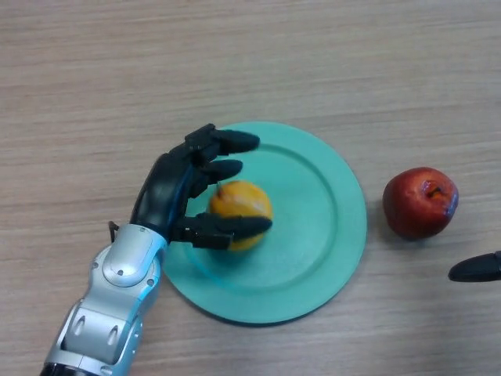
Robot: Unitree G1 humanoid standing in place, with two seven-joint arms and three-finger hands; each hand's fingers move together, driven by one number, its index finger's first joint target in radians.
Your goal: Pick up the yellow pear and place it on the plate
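Fingers [227,142] spread over pear [243,200] (on plate [329,227]).

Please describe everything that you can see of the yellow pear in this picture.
The yellow pear is a rounded yellow-orange fruit with smooth, slightly glossy skin and a small dark spot near its top. It lies on the green plate, left of the plate's centre. The left hand is over the plate beside it: the thumb crosses the pear's near side, and the fingers reach along its far side. Whether they press on it cannot be seen.
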